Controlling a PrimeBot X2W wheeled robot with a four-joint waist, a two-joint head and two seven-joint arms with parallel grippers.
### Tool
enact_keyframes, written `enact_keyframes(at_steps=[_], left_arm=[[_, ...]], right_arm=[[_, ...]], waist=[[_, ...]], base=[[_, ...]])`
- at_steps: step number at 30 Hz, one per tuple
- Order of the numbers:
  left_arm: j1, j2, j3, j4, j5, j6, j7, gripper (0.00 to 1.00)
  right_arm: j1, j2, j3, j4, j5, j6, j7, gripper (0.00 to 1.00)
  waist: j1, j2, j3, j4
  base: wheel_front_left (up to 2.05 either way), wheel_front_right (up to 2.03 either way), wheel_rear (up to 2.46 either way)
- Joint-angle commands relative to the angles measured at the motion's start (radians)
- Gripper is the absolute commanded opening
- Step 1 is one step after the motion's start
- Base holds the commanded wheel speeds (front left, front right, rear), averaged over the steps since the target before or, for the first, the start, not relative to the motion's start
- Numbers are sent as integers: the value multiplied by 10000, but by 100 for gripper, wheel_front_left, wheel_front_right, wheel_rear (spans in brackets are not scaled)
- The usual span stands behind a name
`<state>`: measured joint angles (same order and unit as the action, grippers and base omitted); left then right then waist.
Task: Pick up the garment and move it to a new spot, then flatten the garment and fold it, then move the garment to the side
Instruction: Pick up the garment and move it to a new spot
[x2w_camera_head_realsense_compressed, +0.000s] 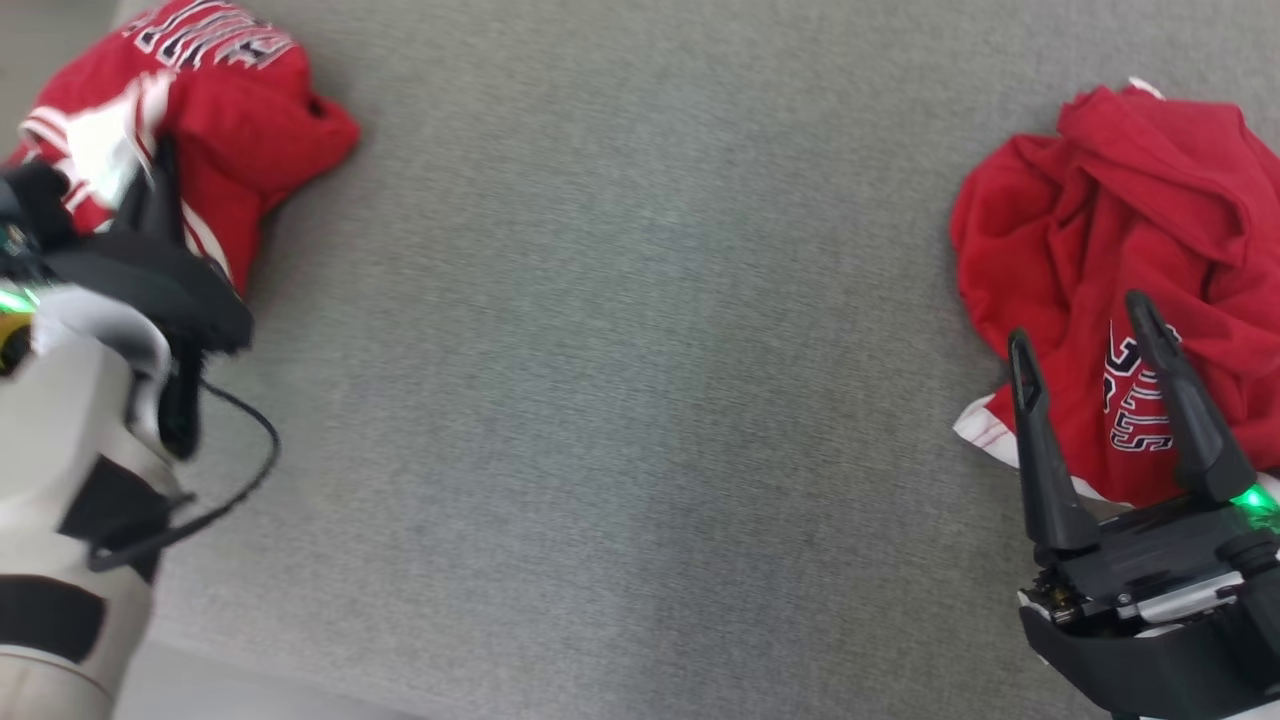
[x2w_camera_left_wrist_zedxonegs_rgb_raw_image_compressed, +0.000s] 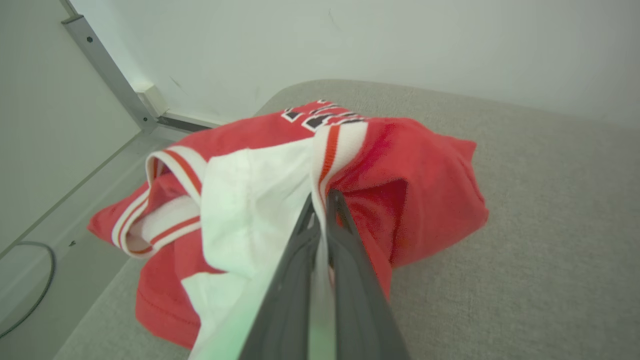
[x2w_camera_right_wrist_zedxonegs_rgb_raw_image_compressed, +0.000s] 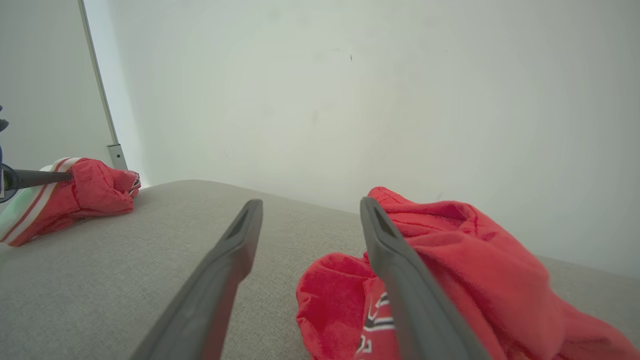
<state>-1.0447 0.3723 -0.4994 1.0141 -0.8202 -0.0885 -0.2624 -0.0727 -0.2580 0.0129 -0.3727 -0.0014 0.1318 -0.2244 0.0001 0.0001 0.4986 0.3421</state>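
Head view: found the left gripper (x2w_camera_head_realsense_compressed: 158, 175) clamped shut on a white fold of the striped jersey (x2w_camera_head_realsense_compressed: 240, 110), bunched at ten o'clock on the grey cushion (x2w_camera_head_realsense_compressed: 640, 350). Found the right gripper (x2w_camera_head_realsense_compressed: 1078, 320) spread wide and empty at four o'clock, over a second red garment (x2w_camera_head_realsense_compressed: 1150, 180). Judged likely to snag that heap if lowered.

Left wrist view: pinched only a thin edge. Judged liable to slip free, or to lift as a twisted lump, given limp, soft knit. Noted ribbed white trim with red stripes, block lettering, coarse woven upholstery.

Right wrist view: showed long, tapered, matte dark fingers (x2w_camera_right_wrist_zedxonegs_rgb_raw_image_compressed: 225, 270) flanking crumpled red folds at five o'clock.
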Motion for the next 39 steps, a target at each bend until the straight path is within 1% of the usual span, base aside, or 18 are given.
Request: enact_keyframes(at_steps=[1, 5, 8, 9, 10, 13, 16, 25, 31, 33, 35, 37, 39], left_arm=[[139, -145, 28, 272, -190, -55, -10, 0], [259, -430, -66, 1209, -275, -211, 46, 0], [165, -598, -98, 1599, -345, -287, 30, 0], [93, -617, -79, 1676, -356, -317, 25, 15], [21, -611, -59, 1723, -348, -331, 6, 100], [-130, -534, -3, 1789, -289, -327, -12, 100], [-273, -344, 234, 1504, -218, -357, -28, 100], [78, 248, 970, 491, 508, -167, -34, 100], [568, 468, 1379, -220, 1029, -182, -35, 100], [795, 434, 1267, -58, 1144, -214, -3, 100], [878, 442, 1173, 226, 1107, -231, 308, 100], [971, 551, 931, 539, 1244, -275, 742, 100], [1040, 631, 890, 752, 1194, -305, 842, 100]], right_arm=[[-91, -32, 3, -94, -61, -22, 26, 100], [-108, -41, 6, -309, -119, -22, 112, 100], [-127, -42, 5, -378, -167, -22, 145, 100], [-121, -34, 14, -384, -170, -22, 151, 100], [-111, -21, 38, -388, -156, -22, 146, 100], [-94, 40, 116, -304, -118, -22, 105, 100], [-146, 140, 223, -126, -33, -22, 34, 100], [-186, 510, 421, 404, 115, -22, -235, 100], [-221, 830, 558, 878, 267, -22, -366, 100], [-212, 943, 575, 998, 312, -22, -399, 100], [-211, 1013, 567, 1134, 325, -22, -395, 100], [-260, 1120, 540, 1203, 374, -22, -405, 100], [-308, 1202, 527, 1213, 377, -22, -398, 100]], waist=[[-1, -1, 316, -295], [-1, -1, 508, -448], [-1, -1, 542, -470], [-1, -1, 525, -460], [-1, -1, 486, -445], [-1, -1, 324, -401], [-1, -1, 92, -368], [-1, -1, -637, -386], [-1, -1, -1244, -608], [-1, -1, -1423, -733], [-1, -1, -1580, -870], [-1, -1, -1696, -1033], [-1, -1, -1802, -1200]], base=[[0, 0, 0], [0, 0, 0], [0, 0, 0], [0, 0, 0], [0, 0, 0], [0, 0, 0], [0, 0, 0], [0, 0, 0], [0, 0, 0], [0, 0, 0], [0, 0, 0], [0, 0, 0], [0, 0, 0]])
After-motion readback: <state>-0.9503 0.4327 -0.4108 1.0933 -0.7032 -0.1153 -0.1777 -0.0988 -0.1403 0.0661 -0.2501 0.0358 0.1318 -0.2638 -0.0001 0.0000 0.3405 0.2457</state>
